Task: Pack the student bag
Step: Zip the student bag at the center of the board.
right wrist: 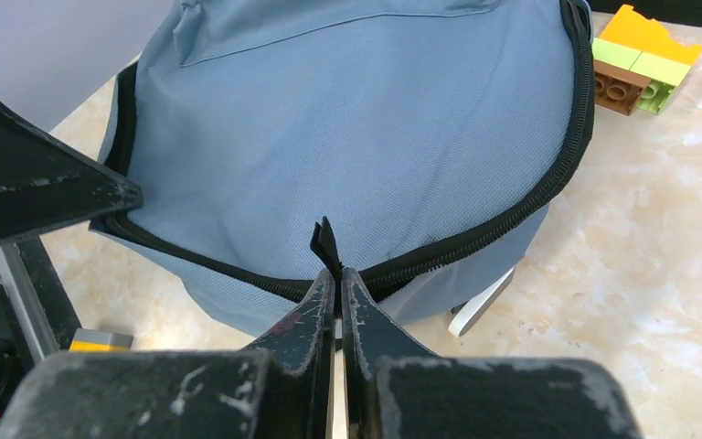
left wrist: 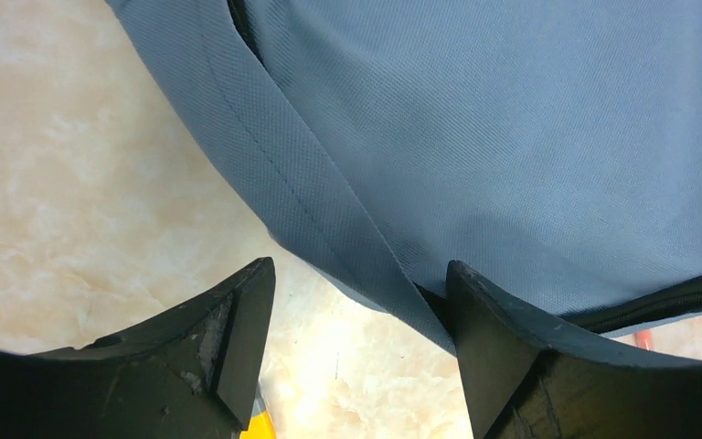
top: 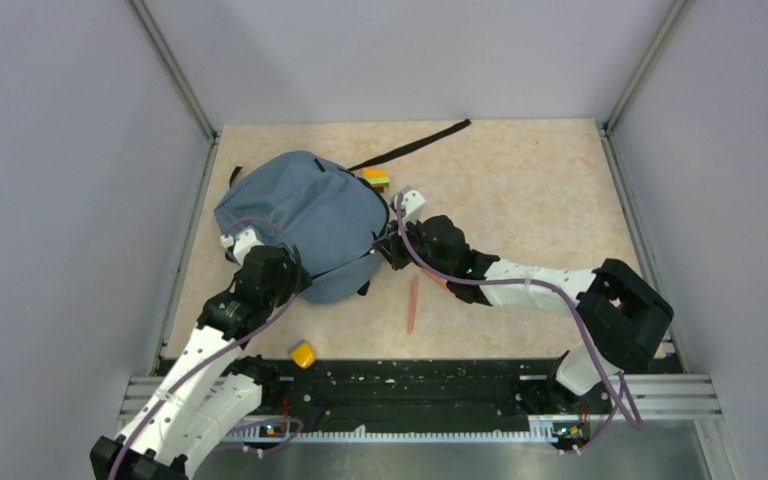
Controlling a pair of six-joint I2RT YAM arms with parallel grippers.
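Observation:
The slate-blue student bag (top: pixel 300 212) lies on the table at the back left, its black zipper (right wrist: pixel 475 233) running along its near side. My right gripper (right wrist: pixel 338 279) is shut on the black zipper pull tab (right wrist: pixel 325 242) at the bag's right near edge; it also shows in the top view (top: pixel 383 248). My left gripper (left wrist: pixel 361 283) is open at the bag's near left edge (top: pixel 305 273). The bag's fabric hem (left wrist: pixel 329 219) hangs between its fingers and touches the right finger (left wrist: pixel 503 357).
A stack of orange, green and brown bricks (top: pixel 376 180) lies behind the bag, also in the right wrist view (right wrist: pixel 644 59). An orange-red pen (top: pixel 412 303) and a yellow block (top: pixel 303 354) lie near the front. A white object (right wrist: pixel 480 302) sticks out from under the bag. A black strap (top: pixel 410 147) trails back.

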